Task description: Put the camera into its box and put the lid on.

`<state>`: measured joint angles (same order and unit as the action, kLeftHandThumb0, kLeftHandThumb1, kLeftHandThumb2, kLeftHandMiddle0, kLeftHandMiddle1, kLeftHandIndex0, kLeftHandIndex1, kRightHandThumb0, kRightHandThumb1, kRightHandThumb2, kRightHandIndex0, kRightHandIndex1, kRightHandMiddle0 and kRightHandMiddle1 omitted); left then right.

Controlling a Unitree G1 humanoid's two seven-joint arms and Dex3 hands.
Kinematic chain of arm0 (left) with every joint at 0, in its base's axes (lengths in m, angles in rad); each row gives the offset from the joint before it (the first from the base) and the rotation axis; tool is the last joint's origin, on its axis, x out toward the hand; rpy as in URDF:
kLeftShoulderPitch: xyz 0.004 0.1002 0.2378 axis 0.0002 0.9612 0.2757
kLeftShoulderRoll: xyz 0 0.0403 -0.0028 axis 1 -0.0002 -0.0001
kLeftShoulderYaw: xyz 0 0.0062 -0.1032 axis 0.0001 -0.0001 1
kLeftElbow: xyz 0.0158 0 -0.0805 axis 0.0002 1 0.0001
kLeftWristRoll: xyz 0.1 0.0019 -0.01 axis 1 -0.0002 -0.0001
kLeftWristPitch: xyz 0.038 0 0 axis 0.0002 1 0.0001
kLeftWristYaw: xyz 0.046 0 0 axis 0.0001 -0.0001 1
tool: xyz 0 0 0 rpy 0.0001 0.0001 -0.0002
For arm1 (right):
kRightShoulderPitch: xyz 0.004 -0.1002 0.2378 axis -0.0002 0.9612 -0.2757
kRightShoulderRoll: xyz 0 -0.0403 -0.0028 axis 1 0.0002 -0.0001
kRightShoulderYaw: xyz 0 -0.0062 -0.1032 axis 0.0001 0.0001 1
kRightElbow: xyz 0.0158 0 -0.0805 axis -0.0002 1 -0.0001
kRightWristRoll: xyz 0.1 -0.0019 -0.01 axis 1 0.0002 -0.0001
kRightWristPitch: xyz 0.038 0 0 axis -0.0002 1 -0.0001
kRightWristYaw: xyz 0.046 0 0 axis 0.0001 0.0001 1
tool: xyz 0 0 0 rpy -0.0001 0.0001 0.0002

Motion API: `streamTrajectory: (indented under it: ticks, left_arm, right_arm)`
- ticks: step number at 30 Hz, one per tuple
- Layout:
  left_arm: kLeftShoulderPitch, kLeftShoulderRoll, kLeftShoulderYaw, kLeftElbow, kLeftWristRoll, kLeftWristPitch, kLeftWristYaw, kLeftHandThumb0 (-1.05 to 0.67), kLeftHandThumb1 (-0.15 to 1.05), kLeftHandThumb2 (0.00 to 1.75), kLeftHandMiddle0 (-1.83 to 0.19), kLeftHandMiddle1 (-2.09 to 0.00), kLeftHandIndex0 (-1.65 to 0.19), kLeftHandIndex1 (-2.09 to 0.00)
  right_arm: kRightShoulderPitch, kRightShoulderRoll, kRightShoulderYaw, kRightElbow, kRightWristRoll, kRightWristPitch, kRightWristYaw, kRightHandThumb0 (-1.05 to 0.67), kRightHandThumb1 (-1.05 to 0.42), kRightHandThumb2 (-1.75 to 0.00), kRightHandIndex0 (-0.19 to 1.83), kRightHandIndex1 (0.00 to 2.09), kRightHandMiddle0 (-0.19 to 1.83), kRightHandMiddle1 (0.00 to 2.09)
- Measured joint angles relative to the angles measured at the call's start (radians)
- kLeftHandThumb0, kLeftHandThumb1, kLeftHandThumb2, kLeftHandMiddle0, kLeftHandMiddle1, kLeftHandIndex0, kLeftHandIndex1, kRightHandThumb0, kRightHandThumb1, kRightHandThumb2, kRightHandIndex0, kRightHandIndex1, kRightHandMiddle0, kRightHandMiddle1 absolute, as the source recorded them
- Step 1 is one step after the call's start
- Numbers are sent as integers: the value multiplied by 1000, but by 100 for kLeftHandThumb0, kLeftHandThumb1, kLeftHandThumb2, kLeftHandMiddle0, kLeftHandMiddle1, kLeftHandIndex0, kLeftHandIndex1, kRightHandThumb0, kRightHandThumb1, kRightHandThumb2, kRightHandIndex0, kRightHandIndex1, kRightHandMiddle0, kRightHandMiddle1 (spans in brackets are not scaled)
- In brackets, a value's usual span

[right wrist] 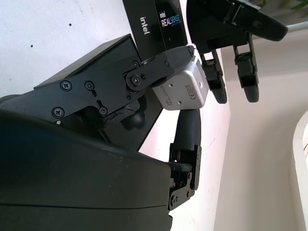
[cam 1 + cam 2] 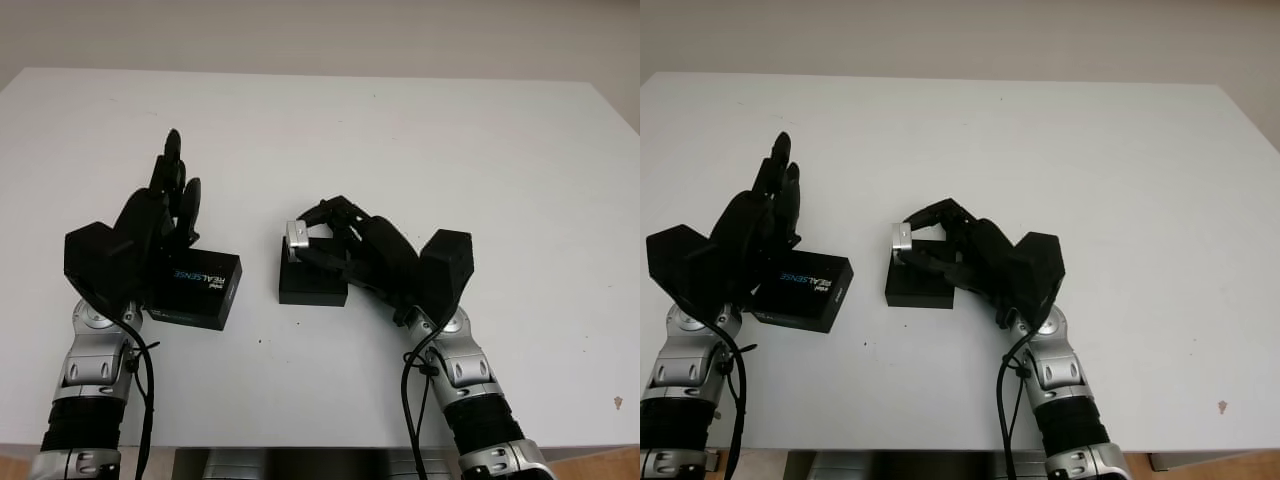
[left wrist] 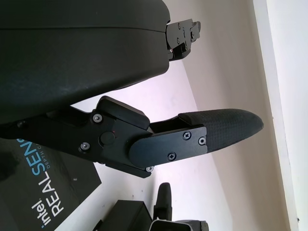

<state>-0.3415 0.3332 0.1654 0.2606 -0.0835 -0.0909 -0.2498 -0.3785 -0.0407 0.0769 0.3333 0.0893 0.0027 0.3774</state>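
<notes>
A small silver camera [image 2: 297, 235] is pinched in my right hand [image 2: 322, 236], just above the far left part of the open black box [image 2: 311, 285]; the right wrist view shows the camera [image 1: 181, 91] between fingertips [image 1: 163, 65]. The black lid [image 2: 196, 288], printed "REALSENSE", lies flat on the white table [image 2: 400, 140] left of the box. My left hand [image 2: 172, 200] is over the lid's far left corner, open, fingers pointing away from me. In the left wrist view the lid [image 3: 43, 192] lies below the hand's finger [image 3: 216, 130].
Box and lid sit near the table's front middle, a small gap between them. The table's front edge [image 2: 300, 445] runs under my forearms. A tiny dark speck [image 2: 617, 403] lies at the front right.
</notes>
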Motion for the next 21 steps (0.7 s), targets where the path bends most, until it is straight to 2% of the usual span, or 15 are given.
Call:
streamTrajectory:
  ticks: [5, 11, 16, 21]
  left_arm:
    - [4, 0, 0, 0, -3, 0, -1, -91, 105, 64, 19, 0, 19, 0]
    - [4, 0, 0, 0, -5, 0, -1, -89, 105, 65, 19, 0, 19, 0]
    - [4, 3, 0, 0, -5, 0, 0, -90, 105, 65, 19, 0, 19, 0]
    - [4, 6, 0, -1, -6, 0, -4, -90, 105, 64, 19, 0, 19, 0]
  right_arm:
    - [10, 1, 20, -14, -47, -9, -38, -45, -103, -6, 4, 7, 22, 167]
    - [12, -22, 39, 1, -114, -79, -61, -44, -101, -5, 6, 7, 26, 170]
    - [4, -66, 38, 42, -158, -169, -74, -45, -98, -5, 7, 7, 31, 170]
    - [5, -114, 28, 46, -177, -190, -86, -42, -98, -5, 7, 7, 31, 167]
